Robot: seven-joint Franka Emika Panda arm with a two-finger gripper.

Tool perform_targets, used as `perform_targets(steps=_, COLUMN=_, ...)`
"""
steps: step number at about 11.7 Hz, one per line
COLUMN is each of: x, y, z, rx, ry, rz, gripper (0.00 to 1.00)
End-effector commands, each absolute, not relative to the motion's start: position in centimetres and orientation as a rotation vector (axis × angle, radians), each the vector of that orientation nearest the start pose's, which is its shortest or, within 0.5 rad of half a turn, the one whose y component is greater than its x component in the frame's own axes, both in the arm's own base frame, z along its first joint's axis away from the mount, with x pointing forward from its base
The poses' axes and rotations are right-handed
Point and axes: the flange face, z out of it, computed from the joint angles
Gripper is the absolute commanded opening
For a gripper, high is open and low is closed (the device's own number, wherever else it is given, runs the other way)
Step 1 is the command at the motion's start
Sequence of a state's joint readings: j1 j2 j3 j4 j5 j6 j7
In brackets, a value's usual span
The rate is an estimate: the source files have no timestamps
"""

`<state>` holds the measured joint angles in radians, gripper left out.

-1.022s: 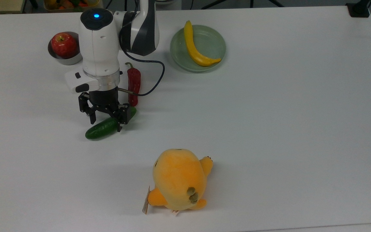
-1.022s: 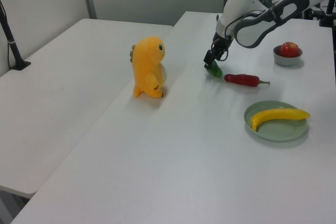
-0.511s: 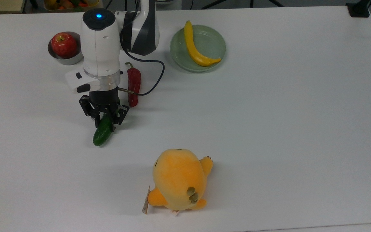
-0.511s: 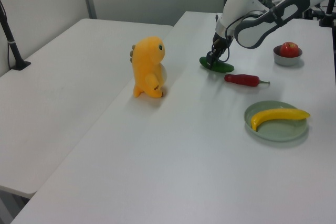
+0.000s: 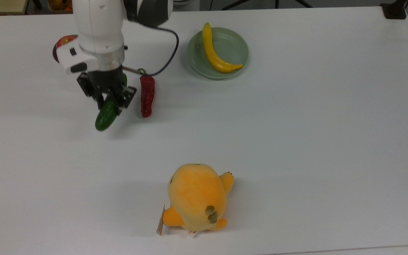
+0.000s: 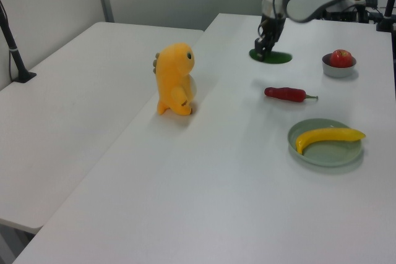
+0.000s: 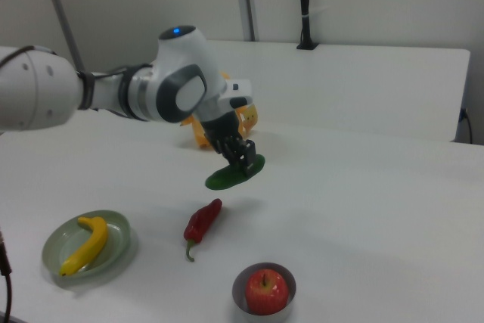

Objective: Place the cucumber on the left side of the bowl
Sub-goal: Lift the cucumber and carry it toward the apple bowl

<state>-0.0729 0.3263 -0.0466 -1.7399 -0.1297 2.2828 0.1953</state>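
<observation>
One cucumber (image 5: 105, 114), smooth and dark green, sausage-shaped with rounded ends, glossy along its upper side. It hangs in the claw (image 5: 109, 100), which is closed on it near its middle; one end points toward the lower left of the top view. In the right view the cucumber (image 7: 234, 173) sits mid-frame, raised off the worktop (image 5: 296, 124), nearly level, with a faint shadow beneath it. In the left view the cucumber (image 6: 272, 56) shows as a flat dark green oval in the upper right of the frame, the claw (image 6: 265, 46) gripping it from above.

Red chili (image 5: 147, 95), wrinkled, lies just right of the claw in the top view, apart from the cucumber. Metal bowl (image 7: 264, 300) with a red apple (image 7: 265, 290) sits at the bottom centre of the right view; in the top view the apple (image 5: 63, 40) peeks out at upper left behind the arm (image 5: 99, 28). Green plate (image 5: 237, 53) carrying a banana (image 5: 214, 53) at upper centre of the top view. Orange plush toy (image 5: 197, 198) at lower centre, well apart from the rest.
</observation>
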Motion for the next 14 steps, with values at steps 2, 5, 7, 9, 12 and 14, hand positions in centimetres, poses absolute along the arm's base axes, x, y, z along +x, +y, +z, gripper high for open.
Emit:
perform_targets(steps=2, x=60.8, y=-7.5, z=43.0, rx=-3.273, ry=0.161, rz=0.064, gripper=0.1)
perform_targets(steps=5, x=56.5, y=-7.9, z=42.6, rx=-3.224, ry=-0.184, rz=0.317, gripper=0.1)
perform_targets(steps=7, x=55.1, y=-8.5, z=41.1, rx=-3.195, ry=-0.268, rz=0.382, gripper=0.1)
perform_targets(steps=9, x=53.7, y=-10.8, z=39.2, rx=-3.17, ry=-0.298, rz=0.415, gripper=0.1)
perform_targets(steps=12, x=51.6, y=-13.3, z=36.8, rx=-3.173, ry=-0.286, rz=0.359, gripper=0.1)
perform_targets(steps=14, x=50.9, y=-14.4, z=35.9, rx=-3.178, ry=-0.299, rz=0.317, gripper=0.12)
